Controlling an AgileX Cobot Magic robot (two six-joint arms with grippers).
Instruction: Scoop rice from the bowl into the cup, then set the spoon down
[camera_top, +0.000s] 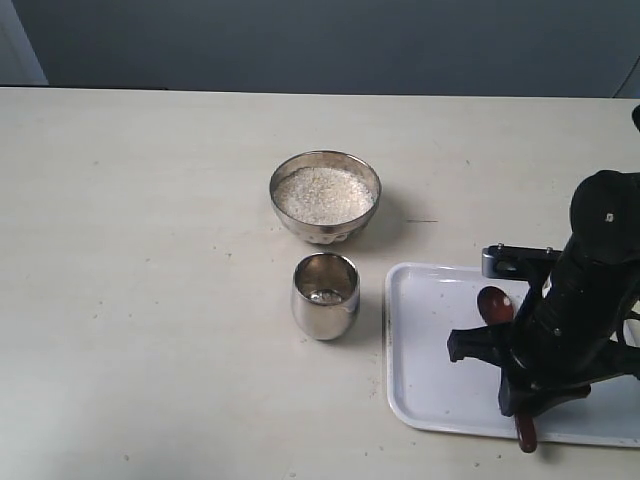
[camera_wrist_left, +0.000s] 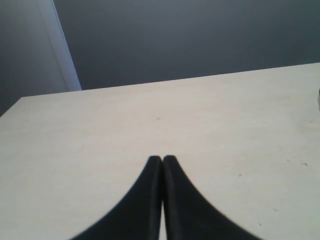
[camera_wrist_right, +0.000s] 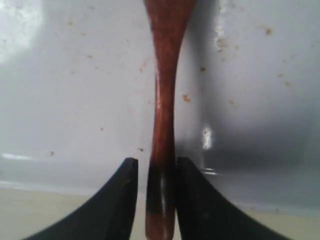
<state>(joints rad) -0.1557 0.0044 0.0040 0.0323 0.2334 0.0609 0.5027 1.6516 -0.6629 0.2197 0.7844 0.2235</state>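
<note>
Two grips: your right fingers (camera_wrist_right: 125, 192) stand slightly apart either side of the spoon (camera_wrist_right: 165, 100), which lies on the white tray (camera_wrist_right: 75, 100). Your left fingers (camera_wrist_left: 150, 185) are pressed together over the table (camera_wrist_left: 210, 115).

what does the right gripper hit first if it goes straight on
Likely the white tray: the right gripper points down at it, straddling the spoon handle, so it would land either side; depth is unclear.

One metal bowl (camera_top: 326, 233) with one heap of rice (camera_top: 323, 193), one steel cup (camera_top: 325, 312) and one white tray (camera_top: 430, 350) stand on the single tabletop (camera_top: 150, 300). There is one wooden spoon (camera_top: 494, 303).
</note>
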